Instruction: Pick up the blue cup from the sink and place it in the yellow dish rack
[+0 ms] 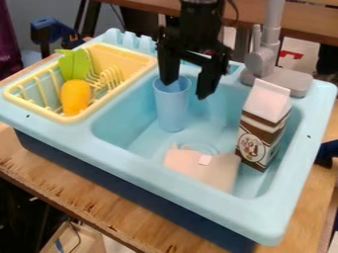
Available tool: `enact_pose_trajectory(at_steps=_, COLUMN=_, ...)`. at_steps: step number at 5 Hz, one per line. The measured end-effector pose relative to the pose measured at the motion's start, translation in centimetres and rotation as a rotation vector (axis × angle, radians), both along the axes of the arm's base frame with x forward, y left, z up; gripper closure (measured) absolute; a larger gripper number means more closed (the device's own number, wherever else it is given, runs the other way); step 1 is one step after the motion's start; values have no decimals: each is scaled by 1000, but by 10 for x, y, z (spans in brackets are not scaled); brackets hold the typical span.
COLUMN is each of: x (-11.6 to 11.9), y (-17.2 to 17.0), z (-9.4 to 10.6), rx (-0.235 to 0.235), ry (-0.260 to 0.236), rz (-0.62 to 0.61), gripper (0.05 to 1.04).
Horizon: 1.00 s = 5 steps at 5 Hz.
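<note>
Camera view; pincer (187, 90) wide, nearest blue cup (173, 111); brown-and-white carton (271, 101) in sink (151, 167) bears round printed emblem (251, 147)

A tall blue cup (173, 109) stands upright in the light-blue sink (298, 165).

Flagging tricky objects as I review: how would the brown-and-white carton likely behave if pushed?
The carton is tall on a narrow base, so a push up high would probably tip it. Its flat sides make rolling unlikely. Crisp edges suggest a fairly stiff shell.
</note>
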<state>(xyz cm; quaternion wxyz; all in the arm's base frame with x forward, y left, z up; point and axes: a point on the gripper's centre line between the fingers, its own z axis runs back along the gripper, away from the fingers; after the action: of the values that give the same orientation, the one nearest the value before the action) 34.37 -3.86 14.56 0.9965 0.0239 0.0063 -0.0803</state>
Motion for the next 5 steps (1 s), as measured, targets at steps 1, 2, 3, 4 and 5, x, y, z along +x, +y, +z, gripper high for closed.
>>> enact_pose_trajectory(at_steps=1, x=9, y=-2, z=-15, rx=-14, ry=28, rz=-19, gripper=83)
enact_pose_trajectory(at_steps=2, x=14, y=-5, z=-30, rx=-28, ry=45, rz=-34, gripper=129)
enact_pose_trajectory(at_steps=3, x=16, y=-7, z=-31, rx=-42, ry=30, rz=-40, gripper=420)
enact_pose_trajectory(at_steps=4, x=12, y=-7, z=-33, rx=-38, ry=46, rz=-35, gripper=733)
enact_pose_trajectory(at_steps=5, x=4, y=-4, z=-14, rx=-25, ry=11, rz=-29, gripper=913)
